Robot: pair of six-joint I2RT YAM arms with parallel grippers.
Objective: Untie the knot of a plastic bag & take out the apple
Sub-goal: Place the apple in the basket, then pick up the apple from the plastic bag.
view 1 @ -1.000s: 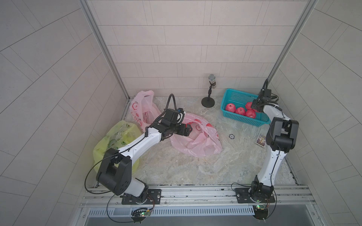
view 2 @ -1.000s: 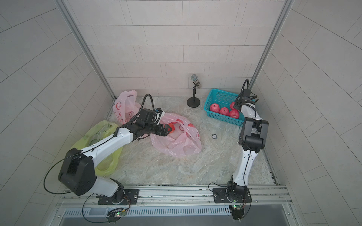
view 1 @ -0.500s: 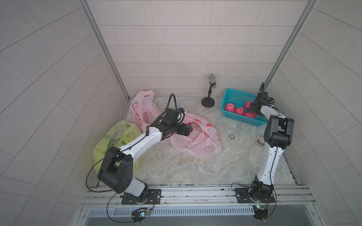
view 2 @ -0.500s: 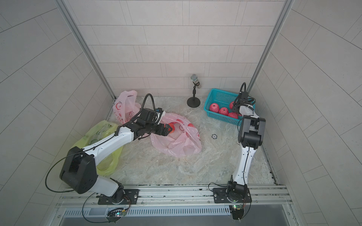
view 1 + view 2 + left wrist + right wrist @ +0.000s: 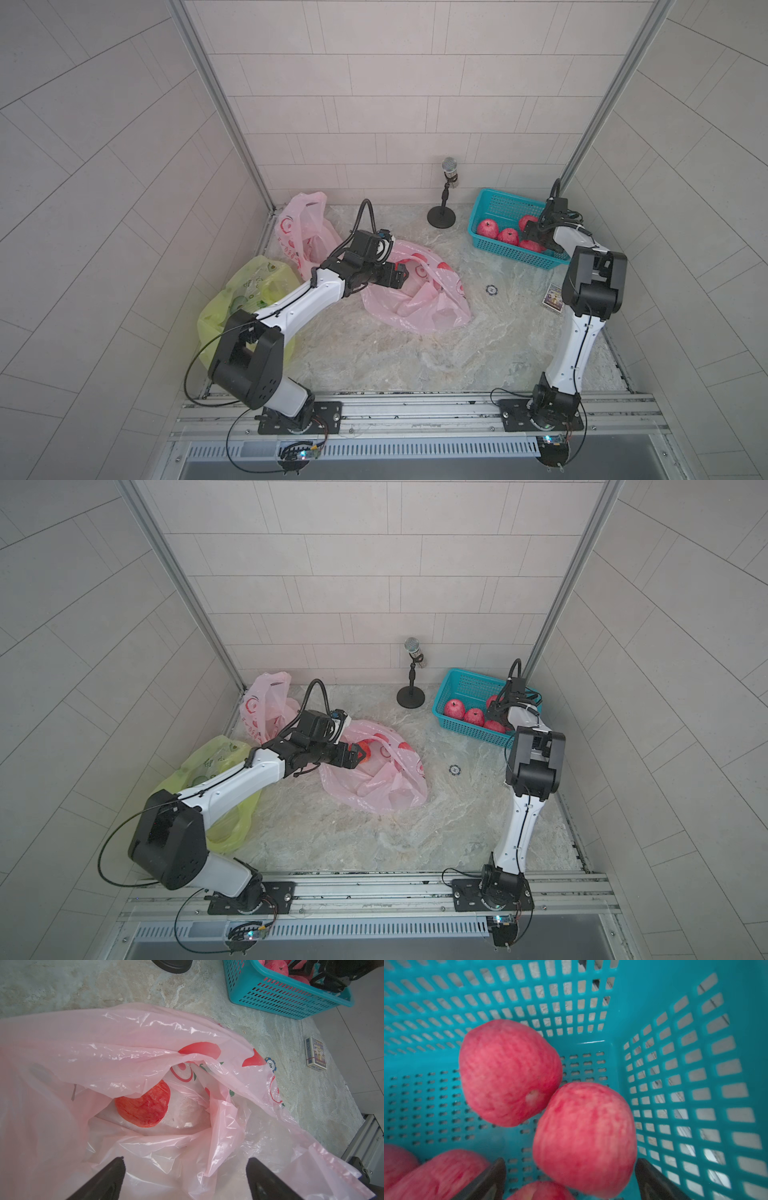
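Tiled booth, marbled worktop [image 5: 374, 353]. The pink plastic bag [image 5: 419, 307], thin, glossy and crinkled, lies slumped with its mouth gaping just ahead of my left pincer [image 5: 186, 1164]. That pincer is spread and empty, its arm stretched low and forward. My right arm folds down over the teal lattice basket [image 5: 675, 1064], and the right pincer [image 5: 570, 1162] is released too. The apple [image 5: 143, 1105], round and red-streaked, sits inside the bag, beyond the left tips.
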